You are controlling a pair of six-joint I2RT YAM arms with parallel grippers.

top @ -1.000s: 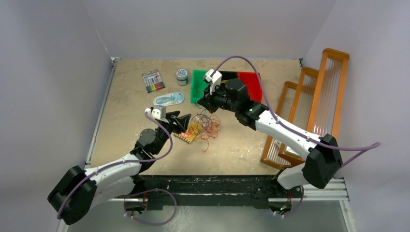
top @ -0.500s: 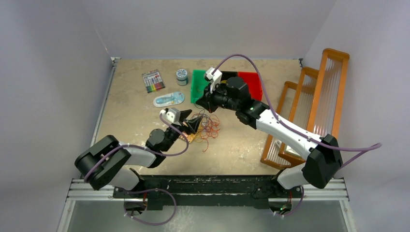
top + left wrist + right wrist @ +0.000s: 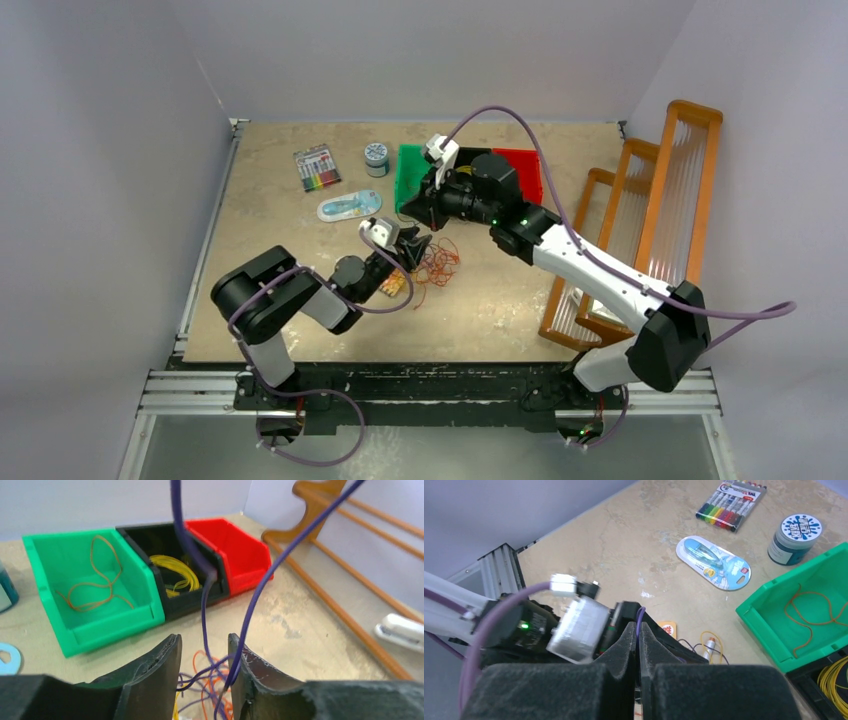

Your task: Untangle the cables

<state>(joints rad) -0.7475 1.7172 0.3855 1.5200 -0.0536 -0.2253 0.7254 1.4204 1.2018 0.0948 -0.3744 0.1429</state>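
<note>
**Cables** [image 3: 433, 262]: a loose tangle of orange-red, purple and yellow strands is being kept on the desk [image 3: 270, 230], just below the centre of the top view.

**Purple cable** [image 3: 638, 621]: one strand is being pinched at the centre of the right wrist view. In the left wrist view, two purple runs are being held up out of the tangle toward the top of the frame.

**Right hand** [image 3: 637, 629]: its fingers are being pressed together on the purple cable, just above and left of the tangle in the top view.

**Left hand** [image 3: 202, 647]: its fingers are being held spread at the tangle's left edge. The purple runs are passing through the gap, one close against the right-side finger.

**Circuit board** [image 3: 392, 286]: a small orange board is being partly covered by the left arm, just left of the tangle.

**Green bin** [image 3: 45, 597]: an orange-red loop is being held inside, upper left of the left wrist view.

**Black bin** [image 3: 162, 587]: yellow coils are being held inside; it is touching the green bin.

**Red bin** [image 3: 235, 550]: it is standing beside the black bin.

**Marker pack** [image 3: 317, 168], **jar** [image 3: 376, 158] and **blue blister pack** [image 3: 350, 206]: these are being kept upper left of the tangle.

**Wooden rack** [image 3: 650, 200]: it is being stood along the right edge.
</note>
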